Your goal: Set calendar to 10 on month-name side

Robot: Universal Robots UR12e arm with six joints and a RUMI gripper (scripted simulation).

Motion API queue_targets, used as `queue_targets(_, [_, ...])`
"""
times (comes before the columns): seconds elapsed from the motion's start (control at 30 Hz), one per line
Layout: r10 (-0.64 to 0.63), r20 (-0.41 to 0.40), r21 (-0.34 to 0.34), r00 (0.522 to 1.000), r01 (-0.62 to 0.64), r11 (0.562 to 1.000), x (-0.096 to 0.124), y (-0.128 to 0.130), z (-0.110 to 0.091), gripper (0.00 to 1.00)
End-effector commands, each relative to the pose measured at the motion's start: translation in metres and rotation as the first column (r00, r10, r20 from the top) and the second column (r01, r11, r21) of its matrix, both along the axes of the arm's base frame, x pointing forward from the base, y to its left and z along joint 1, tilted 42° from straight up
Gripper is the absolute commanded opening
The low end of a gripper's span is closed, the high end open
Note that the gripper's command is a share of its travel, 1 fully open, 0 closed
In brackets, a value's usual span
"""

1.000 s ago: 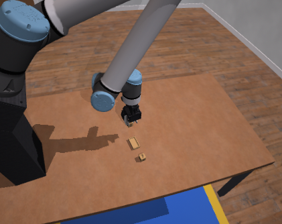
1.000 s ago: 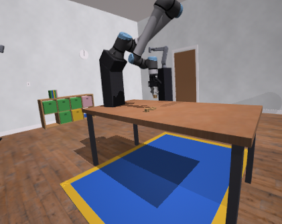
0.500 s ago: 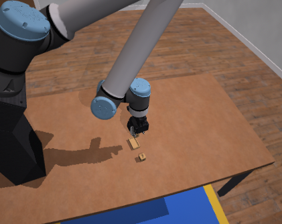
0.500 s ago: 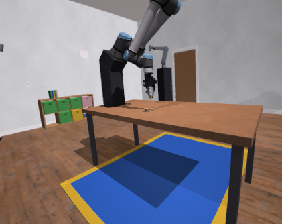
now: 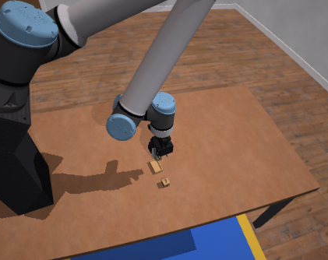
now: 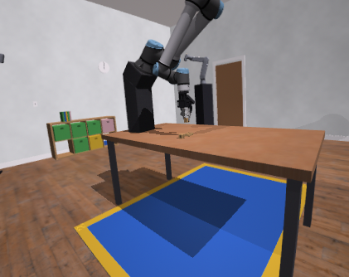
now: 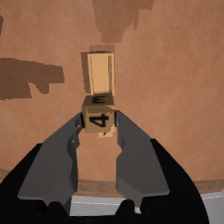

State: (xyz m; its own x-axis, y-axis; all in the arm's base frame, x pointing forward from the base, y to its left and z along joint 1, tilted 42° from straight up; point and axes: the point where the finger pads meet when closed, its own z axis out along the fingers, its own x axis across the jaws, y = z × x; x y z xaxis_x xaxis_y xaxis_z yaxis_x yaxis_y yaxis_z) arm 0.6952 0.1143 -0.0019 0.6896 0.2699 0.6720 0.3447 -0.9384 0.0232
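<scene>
My gripper (image 7: 100, 112) is shut on a small wooden cube (image 7: 99, 115) whose face toward the wrist camera shows a 4. I hold it above the table, just short of the wooden tray (image 7: 100, 73), which lies beyond the fingertips in the wrist view. In the top view the gripper (image 5: 160, 152) hangs just above the tray (image 5: 156, 166). The second cube (image 5: 165, 182) lies on the table a little nearer the front edge than the tray, with a dark digit on top that I cannot read. In the exterior view the gripper (image 6: 186, 116) hovers over the table.
The brown table top (image 5: 208, 145) spreads wide to the right of the tray. The arm's black base (image 5: 13, 152) stands at the left. A blue and yellow mat (image 6: 188, 225) lies on the floor under the table.
</scene>
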Motion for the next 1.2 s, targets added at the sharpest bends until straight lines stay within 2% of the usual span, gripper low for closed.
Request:
queue_targets(0.0, [0.0, 0.0, 0.0, 1.0, 0.0, 1.0, 0.005, 0.002, -0.005, 0.11])
queue_targets(0.43, [0.0, 0.0, 0.0, 1.0, 0.0, 1.0, 0.031, 0.01, -0.034, 0.11])
queue_targets(0.73, [0.0, 0.0, 0.0, 1.0, 0.0, 1.0, 0.038, 0.012, -0.042, 0.11])
queue_targets(1.17, [0.0, 0.0, 0.0, 1.0, 0.0, 1.0, 0.038, 0.013, -0.043, 0.11])
